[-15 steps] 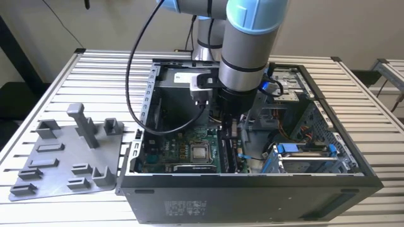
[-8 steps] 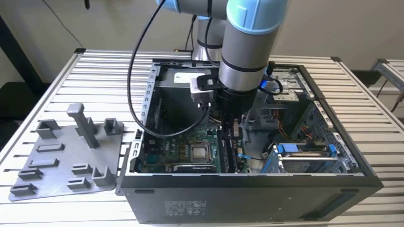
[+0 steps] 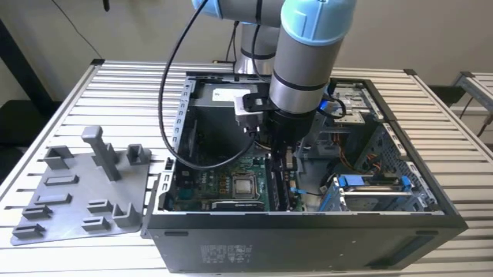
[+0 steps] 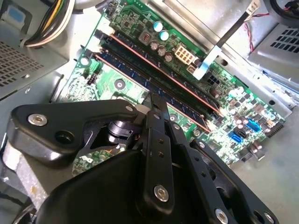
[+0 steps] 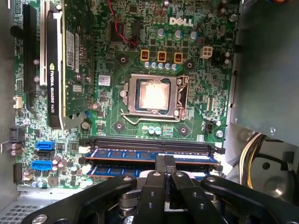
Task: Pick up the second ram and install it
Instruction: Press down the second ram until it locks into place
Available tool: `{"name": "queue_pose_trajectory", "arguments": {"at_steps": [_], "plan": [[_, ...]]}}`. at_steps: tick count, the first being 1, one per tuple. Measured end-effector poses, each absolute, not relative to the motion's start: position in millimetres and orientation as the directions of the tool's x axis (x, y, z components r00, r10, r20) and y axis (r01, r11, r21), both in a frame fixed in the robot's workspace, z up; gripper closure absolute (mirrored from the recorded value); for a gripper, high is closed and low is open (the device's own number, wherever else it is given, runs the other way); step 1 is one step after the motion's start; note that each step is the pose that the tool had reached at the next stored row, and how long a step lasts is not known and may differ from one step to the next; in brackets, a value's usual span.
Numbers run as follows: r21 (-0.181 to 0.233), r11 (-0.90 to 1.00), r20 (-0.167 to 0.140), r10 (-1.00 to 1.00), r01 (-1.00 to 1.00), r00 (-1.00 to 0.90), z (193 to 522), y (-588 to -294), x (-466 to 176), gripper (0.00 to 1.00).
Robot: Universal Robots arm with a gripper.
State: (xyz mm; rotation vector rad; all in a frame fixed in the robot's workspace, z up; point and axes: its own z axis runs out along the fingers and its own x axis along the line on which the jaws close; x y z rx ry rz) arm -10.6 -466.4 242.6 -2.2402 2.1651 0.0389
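The second ram [image 5: 154, 154] is seated on edge in a motherboard [image 5: 117, 79] slot, at 6 o'clock from the processor [image 5: 153, 95]. It's pressed from above by the gripper [image 5: 164, 164], fingers pinched together, inside the computer case [image 3: 308, 242].

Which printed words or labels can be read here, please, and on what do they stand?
Motherboard: white maker's mark, left unquoted.
Graphics card: maker's and model print, left unquoted.
Sticker on case front: too small to read.
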Motion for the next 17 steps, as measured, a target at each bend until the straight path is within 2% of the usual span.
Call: {"name": "queue_pose_trajectory", "arguments": {"at_steps": [17], "plan": [[0.0, -0.034, -0.033, -0.999, -0.999, 0.034, 218.4, -466.1, -8.3, 0.89]]}}
